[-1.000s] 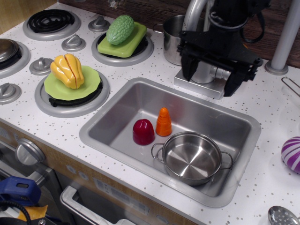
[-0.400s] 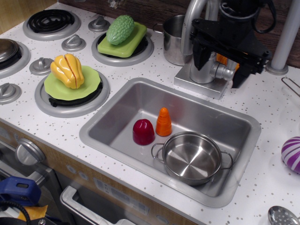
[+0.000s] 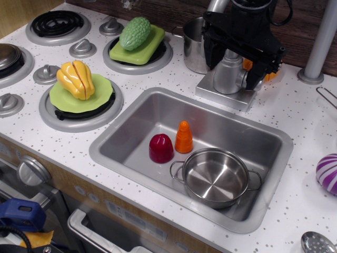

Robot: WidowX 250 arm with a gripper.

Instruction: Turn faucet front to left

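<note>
The silver-grey faucet (image 3: 227,74) stands on its square base plate (image 3: 221,96) behind the sink. Its curved spout tube (image 3: 213,6) rises at the top and is mostly hidden by the arm. My black gripper (image 3: 233,74) is over the faucet with its fingers down either side of the cylindrical body. One finger (image 3: 209,55) is at the body's left; the other (image 3: 256,79) is at the right, past the side lever (image 3: 245,80). The jaws stand apart and look open.
A steel cup (image 3: 191,38) stands just left of the faucet and a grey upright pole (image 3: 322,45) to its right. The sink (image 3: 131,126) holds a red piece (image 3: 161,148), an orange cone (image 3: 184,137) and a steel pot (image 3: 216,177). Green (image 3: 135,33) and yellow (image 3: 77,79) toy food sit on the burners.
The gripper has moved back and to the left, from in front of the faucet to over its body. The faucet base has not moved.
</note>
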